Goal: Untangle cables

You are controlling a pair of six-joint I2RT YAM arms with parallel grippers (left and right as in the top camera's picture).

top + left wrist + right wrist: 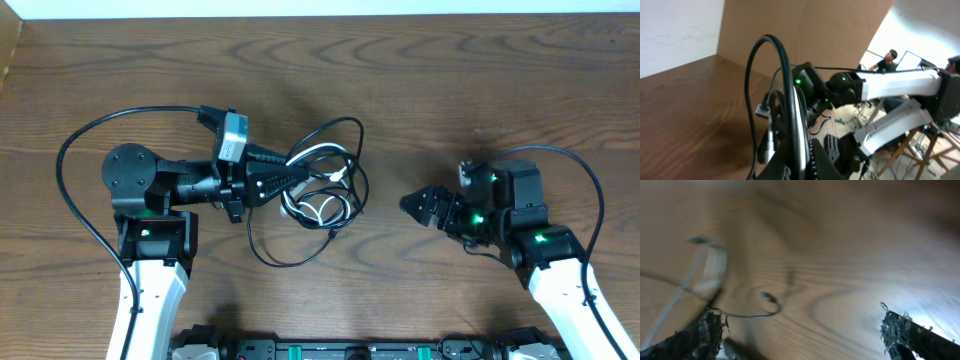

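The cables (786,70) arch up from the closed jaws above the wooden table (685,100).

Landmark: cables (328,178), a loose tangle at the middle of the table (420,80).
- Left of the cables: blocked. The left gripper (302,181) lay across this side, tips closed on the strands, its arm behind it.
- Farther left of the cables: the arm's thick black lead (60,165) arched over the wood.
- Right of the cables: a bare strip of wood, passable. Past it was the right gripper (410,204), jaws wide, near the tangle but apart.
- Beyond the cables: bare wood up to the far edge.
- Nearer than the cables: one black loop (285,264) trailed out, with bare wood past it.
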